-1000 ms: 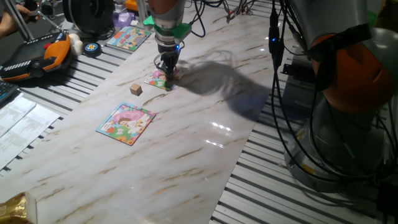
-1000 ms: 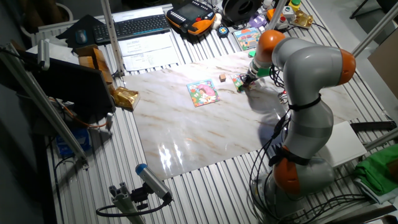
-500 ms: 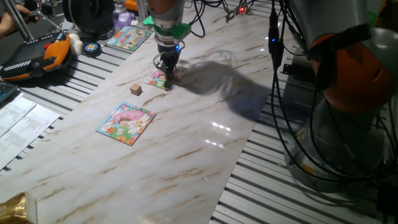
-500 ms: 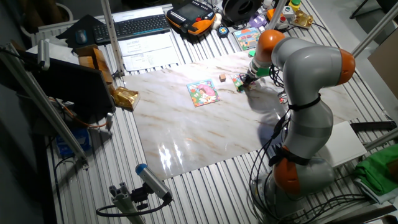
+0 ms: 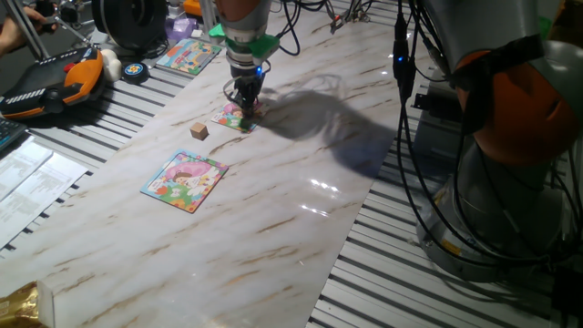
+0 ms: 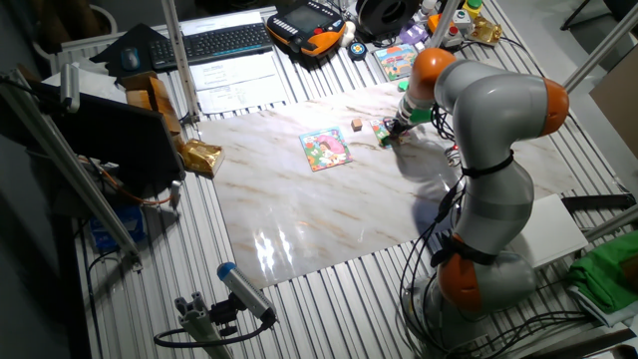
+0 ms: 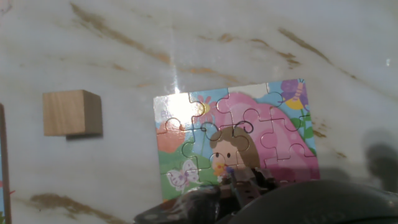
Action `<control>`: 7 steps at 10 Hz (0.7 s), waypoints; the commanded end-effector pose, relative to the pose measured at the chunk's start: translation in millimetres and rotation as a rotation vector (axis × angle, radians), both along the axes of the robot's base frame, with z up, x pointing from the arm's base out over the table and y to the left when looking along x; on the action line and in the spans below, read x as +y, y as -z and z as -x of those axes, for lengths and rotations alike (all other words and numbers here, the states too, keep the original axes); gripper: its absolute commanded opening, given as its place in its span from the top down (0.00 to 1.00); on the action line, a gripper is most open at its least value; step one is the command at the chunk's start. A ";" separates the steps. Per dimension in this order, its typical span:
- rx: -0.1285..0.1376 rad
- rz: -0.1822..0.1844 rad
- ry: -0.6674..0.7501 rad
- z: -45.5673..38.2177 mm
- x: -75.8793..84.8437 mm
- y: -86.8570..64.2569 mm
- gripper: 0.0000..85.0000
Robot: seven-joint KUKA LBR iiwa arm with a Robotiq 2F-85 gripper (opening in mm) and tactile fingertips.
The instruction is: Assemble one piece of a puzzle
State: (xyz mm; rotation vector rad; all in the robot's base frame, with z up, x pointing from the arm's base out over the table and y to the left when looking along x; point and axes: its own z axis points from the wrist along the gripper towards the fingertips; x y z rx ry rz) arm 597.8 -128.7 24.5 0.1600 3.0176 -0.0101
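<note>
The puzzle (image 7: 249, 124) is a small square picture, pink with white and green patches, flat on the marble table; it also shows as the puzzle (image 5: 233, 117) and the puzzle (image 6: 382, 132). My gripper (image 5: 244, 107) stands straight down on its near edge. In the hand view the gripper (image 7: 241, 184) has its dark fingers drawn together over the puzzle's lower edge. A purplish speck, the piece (image 7: 229, 170), shows at the fingertips, mostly hidden by them. From the other side the gripper (image 6: 395, 127) touches the puzzle.
A tan cube (image 5: 199, 131) sits just left of the puzzle, also seen as the cube (image 7: 72, 112). A blue-edged puzzle (image 5: 186, 180) lies nearer the front. A multicoloured puzzle (image 5: 189, 55) lies on the slatted surface at the back. The arm's base (image 6: 478, 269) stands at the table's side.
</note>
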 end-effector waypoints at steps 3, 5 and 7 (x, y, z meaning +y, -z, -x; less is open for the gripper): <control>0.007 0.005 0.011 0.7 0.1 -0.1 0.99; 0.008 0.006 0.015 1.2 -0.3 0.2 0.99; 0.014 0.006 0.022 1.5 -0.4 0.1 0.99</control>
